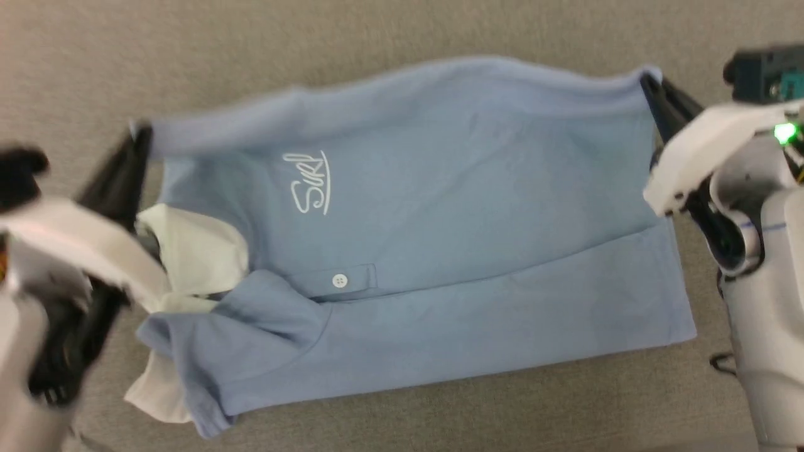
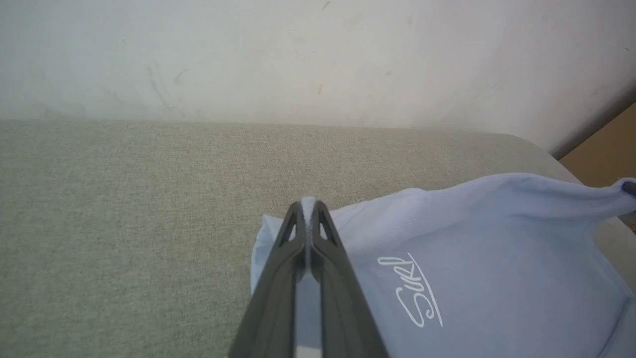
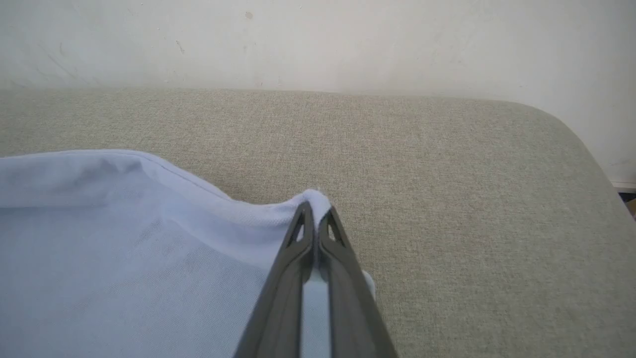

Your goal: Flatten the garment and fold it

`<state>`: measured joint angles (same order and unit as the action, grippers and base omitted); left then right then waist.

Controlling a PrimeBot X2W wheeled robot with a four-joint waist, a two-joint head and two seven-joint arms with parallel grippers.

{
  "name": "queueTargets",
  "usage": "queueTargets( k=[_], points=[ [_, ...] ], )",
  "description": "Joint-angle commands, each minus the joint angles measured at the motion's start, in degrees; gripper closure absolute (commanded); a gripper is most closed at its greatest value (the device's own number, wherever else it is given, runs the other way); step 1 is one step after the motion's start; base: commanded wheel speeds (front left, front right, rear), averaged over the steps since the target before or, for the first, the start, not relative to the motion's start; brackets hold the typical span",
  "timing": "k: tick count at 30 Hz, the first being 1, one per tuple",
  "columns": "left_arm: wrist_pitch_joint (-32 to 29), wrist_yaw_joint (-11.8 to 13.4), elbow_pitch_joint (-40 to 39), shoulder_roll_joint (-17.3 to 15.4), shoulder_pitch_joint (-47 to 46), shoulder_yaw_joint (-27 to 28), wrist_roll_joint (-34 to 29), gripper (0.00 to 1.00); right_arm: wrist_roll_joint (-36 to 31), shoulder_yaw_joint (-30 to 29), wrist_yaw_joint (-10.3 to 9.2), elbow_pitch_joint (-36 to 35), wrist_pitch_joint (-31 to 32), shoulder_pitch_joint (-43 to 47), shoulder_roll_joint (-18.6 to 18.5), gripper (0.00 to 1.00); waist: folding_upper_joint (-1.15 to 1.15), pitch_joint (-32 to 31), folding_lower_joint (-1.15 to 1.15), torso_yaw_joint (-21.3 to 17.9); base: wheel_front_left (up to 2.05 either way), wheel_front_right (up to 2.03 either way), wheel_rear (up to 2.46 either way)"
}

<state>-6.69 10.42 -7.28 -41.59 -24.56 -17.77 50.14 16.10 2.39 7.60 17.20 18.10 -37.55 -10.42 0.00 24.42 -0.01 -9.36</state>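
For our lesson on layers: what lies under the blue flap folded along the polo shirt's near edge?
More of the garment: its placket, one white button showing, runs beneath the flap. The rest is covered.

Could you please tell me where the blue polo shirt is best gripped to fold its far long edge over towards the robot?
Pinch the polo shirt at both ends of its far edge, one from the collar side, one from the hem side. That edge stands raised and thin there, where both jaws are shut on it.
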Motion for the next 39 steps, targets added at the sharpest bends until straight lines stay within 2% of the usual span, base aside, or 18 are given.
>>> queueTargets(
  k=[1,6,11,18,26,27,28,29,35,39],
  points=[
    [0.51,0.77,-1.16,0.2,3.43,0.39,0.9,1.0,0.59,0.16,-0.11,0.07,-0.43,1.82,-0.56,1.0,0.0,-6.01,0.01,2.6,0.0,0.0,0.0],
    [1.79,2.47,-4.69,1.1,14.17,0.37,3.61,1.0,1.54,-0.17,-0.11,0.67,1.42,6.63,-2.99,1.0,0.0,-8.23,0.01,3.68,0.0,0.0,0.0],
    [3.37,2.48,-5.87,3.33,22.35,-0.64,6.39,1.0,0.23,0.46,-0.11,0.42,4.31,10.54,-6.11,1.0,0.0,-9.16,0.01,4.55,0.0,0.0,0.0],
    [4.56,0.26,-1.8,7.35,27.91,-4.56,8.43,1.0,-2.13,2.24,-0.11,3.08,7.14,15.18,-8.0,1.0,0.0,-9.63,0.01,5.39,0.0,0.0,0.0],
    [5.37,-3.07,5.31,9.6,26.75,-7.75,7.57,1.0,-2.73,1.59,-0.11,8.1,6.64,17.13,-6.6,1.0,0.0,-10.04,0.01,6.3,0.0,0.0,0.0],
    [5.3,-3.26,5.99,9.8,26.63,-8.05,7.52,0.74,-2.55,1.21,-0.11,8.5,6.49,17.28,-6.33,0.91,0.0,-10.35,0.01,6.35,0.0,0.0,0.0],
    [5.24,-3.39,6.56,10.03,26.58,-8.34,7.5,0.38,-2.49,1.03,-0.11,8.7,6.33,17.52,-6.16,0.67,0.0,-10.71,0.01,6.41,0.0,0.0,0.0],
    [5.12,-3.53,7.0,10.2,26.58,-8.66,7.48,0.0,-2.32,0.87,-0.11,8.81,6.29,17.87,-6.01,0.0,0.0,-11.1,0.01,6.46,0.0,0.0,0.0],
    [8.72,-3.69,7.76,11.2,26.07,-9.24,4.76,0.0,-0.61,-3.48,-0.11,6.04,5.14,22.16,-4.1,0.0,0.0,-14.21,0.01,7.28,0.0,0.0,0.0],
    [13.55,-2.35,8.02,12.1,25.23,-9.04,0.99,0.0,-0.6,-6.96,-0.11,1.55,3.94,26.25,-2.14,0.0,0.0,-15.82,0.01,7.79,0.0,0.0,0.0]
  ],
)
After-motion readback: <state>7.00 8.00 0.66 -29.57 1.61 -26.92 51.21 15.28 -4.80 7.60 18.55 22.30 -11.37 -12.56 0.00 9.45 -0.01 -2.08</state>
